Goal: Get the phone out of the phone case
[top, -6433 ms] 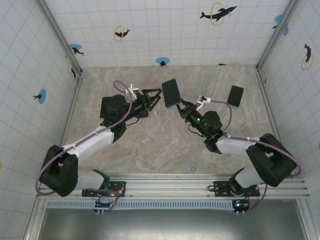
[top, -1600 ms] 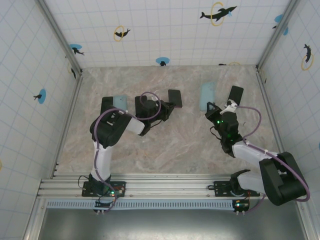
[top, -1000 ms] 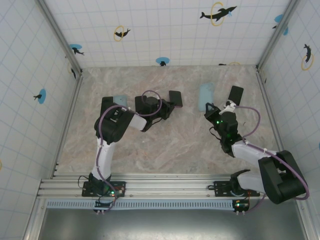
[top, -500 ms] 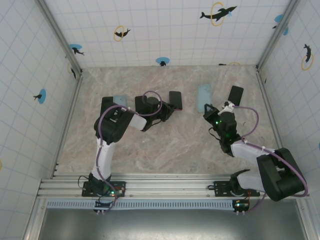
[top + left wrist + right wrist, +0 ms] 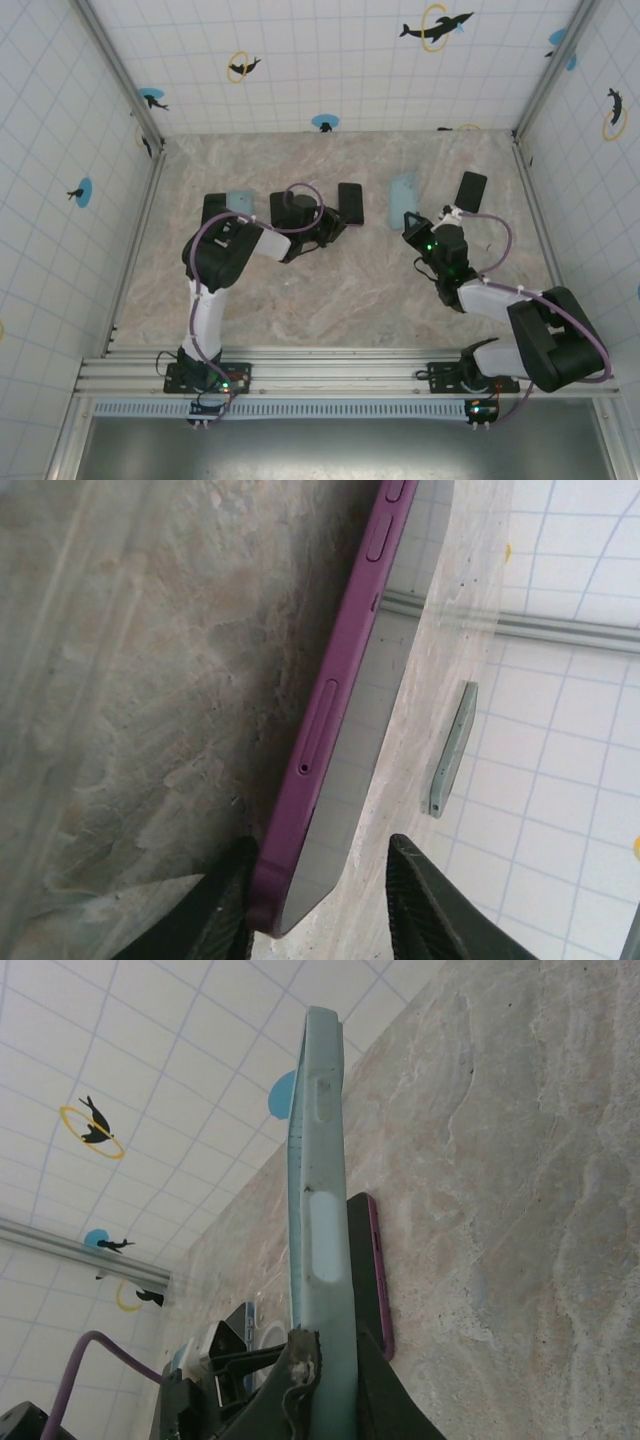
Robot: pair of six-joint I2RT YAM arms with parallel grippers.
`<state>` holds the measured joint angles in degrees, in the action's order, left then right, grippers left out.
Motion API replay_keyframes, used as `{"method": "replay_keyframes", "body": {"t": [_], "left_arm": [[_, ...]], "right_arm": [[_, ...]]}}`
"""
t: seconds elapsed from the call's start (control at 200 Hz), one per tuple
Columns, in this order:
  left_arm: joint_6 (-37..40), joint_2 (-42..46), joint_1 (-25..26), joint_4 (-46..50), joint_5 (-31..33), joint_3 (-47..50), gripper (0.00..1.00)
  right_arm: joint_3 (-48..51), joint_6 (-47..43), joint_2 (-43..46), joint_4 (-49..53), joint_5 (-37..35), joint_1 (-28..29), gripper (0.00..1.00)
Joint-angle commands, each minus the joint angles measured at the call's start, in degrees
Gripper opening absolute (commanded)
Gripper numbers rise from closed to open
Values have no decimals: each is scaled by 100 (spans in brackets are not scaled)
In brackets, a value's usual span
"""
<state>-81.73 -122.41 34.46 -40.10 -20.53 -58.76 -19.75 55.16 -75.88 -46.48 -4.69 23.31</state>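
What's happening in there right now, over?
Left gripper open around purple phone on table. Right gripper shut on blue case, phone out. Black phone at back right, clear of both.

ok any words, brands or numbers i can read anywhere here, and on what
None can be read.
The purple phone shows only buttons and a tray slot on its edge, no lettering.
The pale blue case is plain.
The wall stickers are dolphin pictures with rings, no words.
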Motion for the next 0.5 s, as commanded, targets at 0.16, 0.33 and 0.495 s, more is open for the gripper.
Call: {"method": "replay_keyframes", "body": {"t": [0.16,0.33,0.495], "left_arm": [[537,480,48,441,134,207,41],[778,594,46,730,240,224,42],[886,729,44,857,317,234,43]], "right_arm": [[19,4,-255,-362,11,76,0],[-29,-78,-366,-372,52,77,0],[-99,-181,-442,-290,29,86,0]]}}
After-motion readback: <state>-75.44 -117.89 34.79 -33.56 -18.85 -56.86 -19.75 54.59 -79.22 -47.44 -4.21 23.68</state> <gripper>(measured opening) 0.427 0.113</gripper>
